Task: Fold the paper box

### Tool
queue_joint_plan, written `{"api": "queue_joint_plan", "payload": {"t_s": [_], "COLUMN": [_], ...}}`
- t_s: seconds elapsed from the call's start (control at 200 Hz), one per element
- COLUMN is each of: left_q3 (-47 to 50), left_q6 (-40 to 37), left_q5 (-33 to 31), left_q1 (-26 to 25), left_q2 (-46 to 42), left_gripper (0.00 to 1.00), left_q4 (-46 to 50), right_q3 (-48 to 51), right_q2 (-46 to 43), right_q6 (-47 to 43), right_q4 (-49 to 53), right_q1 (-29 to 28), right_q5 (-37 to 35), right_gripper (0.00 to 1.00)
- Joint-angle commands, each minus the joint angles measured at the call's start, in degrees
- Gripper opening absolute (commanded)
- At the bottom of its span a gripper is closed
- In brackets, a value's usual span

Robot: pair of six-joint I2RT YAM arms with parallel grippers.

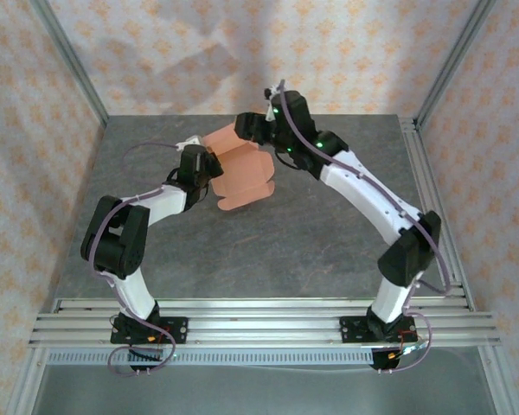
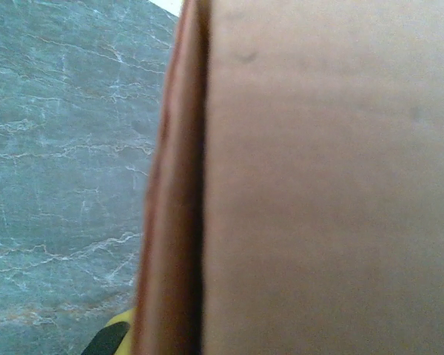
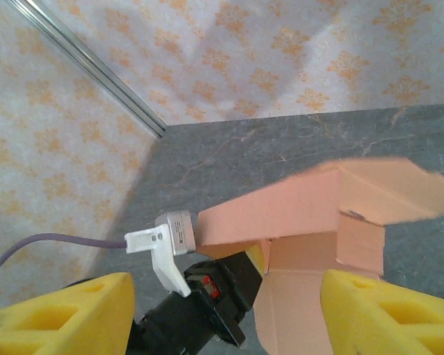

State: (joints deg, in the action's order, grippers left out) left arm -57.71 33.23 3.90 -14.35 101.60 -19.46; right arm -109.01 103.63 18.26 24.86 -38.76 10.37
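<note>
The paper box is a salmon-orange card sheet, partly folded, held above the middle of the grey table. My left gripper is shut on its left edge. In the left wrist view the card stands very close, with one yellow fingertip showing at its lower left. My right gripper hangs at the sheet's far edge, open. In the right wrist view its yellow fingers stand wide apart with nothing gripped. A raised flap and the left gripper lie beyond them.
Patterned walls close in the back and sides, with metal corner posts at left and right. Slotted rails run along the near edge where both arm bases are bolted. A purple cable trails from the left wrist camera.
</note>
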Motion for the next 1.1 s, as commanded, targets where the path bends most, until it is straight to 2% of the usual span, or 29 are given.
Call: {"api": "queue_joint_plan", "payload": {"t_s": [0.0, 0.175, 0.395, 0.571, 0.731, 1.031, 1.096], "left_q3": [0.99, 1.50, 1.89, 1.94, 1.87, 1.82, 1.96], "left_q6": [-1.07, -0.89, -0.69, -0.77, -0.58, -0.48, -0.46], "left_q5": [-3.18, -2.94, -2.37, -2.16, -1.79, -1.44, -1.43], "left_q1": [-0.53, -0.77, -1.03, -1.05, -1.03, -1.03, -1.03], "left_q2": [-2.81, -3.60, -3.94, -4.22, -4.04, -4.21, -4.22], "left_gripper": [0.00, 0.00, 0.00, 0.00, 0.00, 0.00, 0.00], "left_q4": [0.31, -0.22, -0.75, -0.65, -0.83, -0.84, -0.90], "right_q3": [-8.39, -19.86, -25.85, -26.66, -26.46, -26.43, -26.43], "right_q2": [6.32, 14.25, 19.82, 20.64, 20.73, 21.21, 21.35], "right_q6": [-2.63, -2.40, -0.81, 0.04, 0.52, 1.50, 1.64], "right_q4": [11.33, 18.57, 21.47, 21.51, 21.14, 20.46, 20.40], "right_q1": [-0.34, -0.35, -0.02, 0.35, 0.68, 1.15, 1.30], "right_q5": [-3.97, -4.19, -2.38, -1.04, 0.33, 2.81, 2.99], "right_gripper": [0.65, 0.59, 0.52, 0.43, 0.27, 0.16, 0.06]}}
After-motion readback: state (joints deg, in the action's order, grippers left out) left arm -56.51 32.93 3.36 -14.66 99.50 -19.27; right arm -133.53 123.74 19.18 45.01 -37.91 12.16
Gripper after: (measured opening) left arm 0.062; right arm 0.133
